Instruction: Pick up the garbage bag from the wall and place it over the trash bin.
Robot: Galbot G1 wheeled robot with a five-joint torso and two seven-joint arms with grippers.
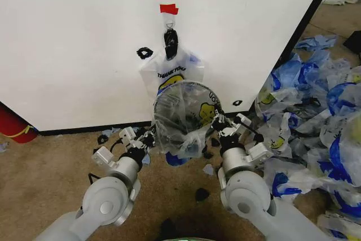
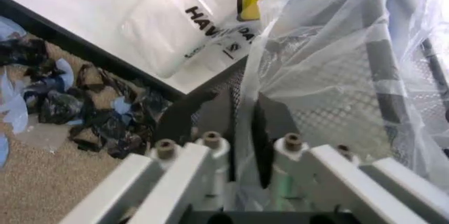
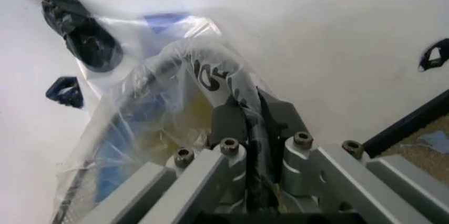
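The garbage bag [image 1: 181,118] lay stretched over the trash bin [image 1: 169,97] near the wall [image 1: 79,43]. The left gripper [image 1: 148,137] and right gripper [image 1: 217,123] pinched its plastic at opposite rims, fingers [image 2: 265,124] narrowly closed. Another bag [image 1: 172,70] hung from the hook.

Thin, glossy, crinkled translucent plastic garbage bag [image 1: 183,114] covers a round black perforated mesh trash bin [image 2: 323,95]. The flat white wall [image 1: 73,43] looks smooth and matt. The tan carpet [image 1: 51,170] looks rough. Both grippers have matt grey metal frames.
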